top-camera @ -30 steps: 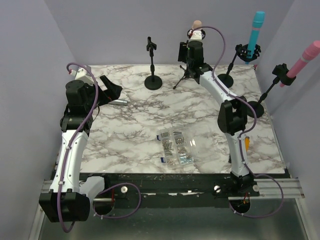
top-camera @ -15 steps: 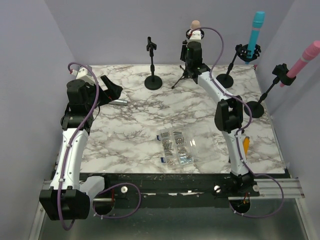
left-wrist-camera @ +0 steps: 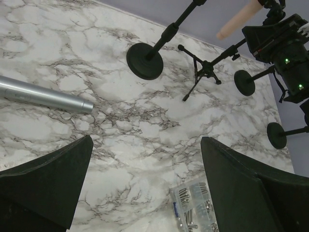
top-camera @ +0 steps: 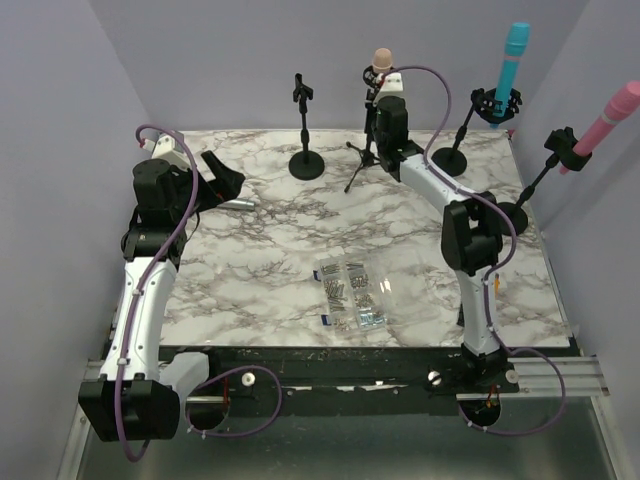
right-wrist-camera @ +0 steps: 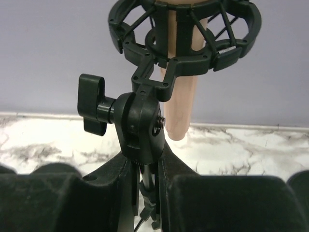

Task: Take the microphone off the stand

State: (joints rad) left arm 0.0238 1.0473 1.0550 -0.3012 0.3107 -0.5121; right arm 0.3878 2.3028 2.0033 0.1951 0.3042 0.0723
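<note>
The peach microphone (right-wrist-camera: 181, 111) stands in the shock mount (right-wrist-camera: 166, 65): probably light, rigid and slick, best gripped on its barrel below the mount. The right pincer (right-wrist-camera: 145, 179) pinches the stand pole (right-wrist-camera: 146, 186) under that mount; the left pincer (left-wrist-camera: 145, 179) is spread.

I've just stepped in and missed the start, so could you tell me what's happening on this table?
The right gripper is closed around the pole of the black tripod stand, just under the black shock mount that holds the peach-coloured microphone. The microphone sits in the mount, not yet removed. The left gripper hovers open above the marble table near a silver metal cylinder, holding nothing.
</note>
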